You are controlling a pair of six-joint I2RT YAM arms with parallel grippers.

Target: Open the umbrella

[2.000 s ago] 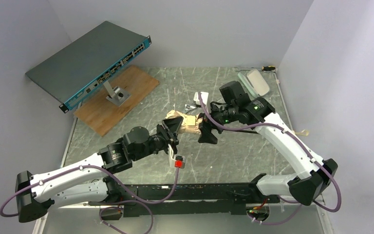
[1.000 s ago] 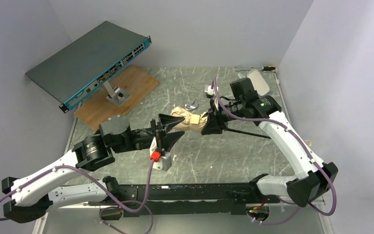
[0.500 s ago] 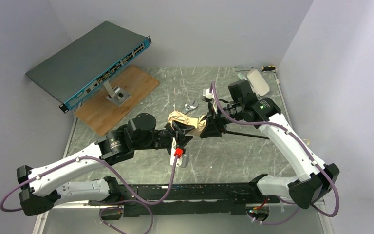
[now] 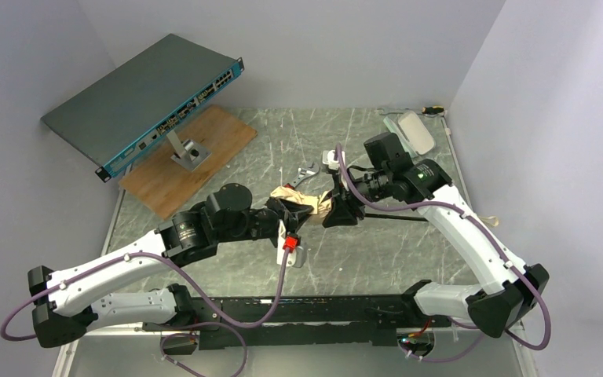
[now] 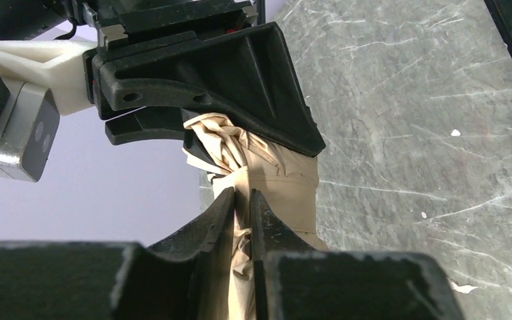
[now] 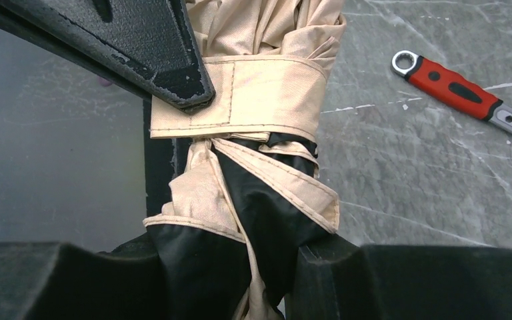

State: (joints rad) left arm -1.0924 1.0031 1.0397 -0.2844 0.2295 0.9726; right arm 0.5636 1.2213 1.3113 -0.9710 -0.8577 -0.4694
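way off to the left of both sets of jaws, a grey network switch (image 4: 145,98) is standing tilted on a bracket over a wooden board (image 4: 192,157). coming in from that side, the left gripper (image 5: 241,203) is pinching a fold of cream fabric, its two fingers (image 5: 207,227) squeezed almost together with only that thin pleat sitting between them. the fabric belongs to the umbrella (image 4: 306,198), which is hanging as a folded, crumpled bundle right between the two grippers, one end in each. just ahead of the left jaws, a cream strap (image 6: 267,100) is wrapping around the bundle and lying fastened flat on itself. from the other end, the right gripper (image 6: 230,243) is clamping the bundle across its body, its jaws standing fairly wide because the cream and black folds are filling the whole gap. the two grippers are sitting so close that their tips are nearly meeting over the strap. behind the right jaws, the thin black shaft (image 4: 392,214) is running out to the right, low over the table (image 4: 361,259). just beyond the jaws, a red-handled wrench (image 6: 450,83) is lying flat, and well past the right gripper a pale mint-green case (image 4: 412,131) is resting by the wall.
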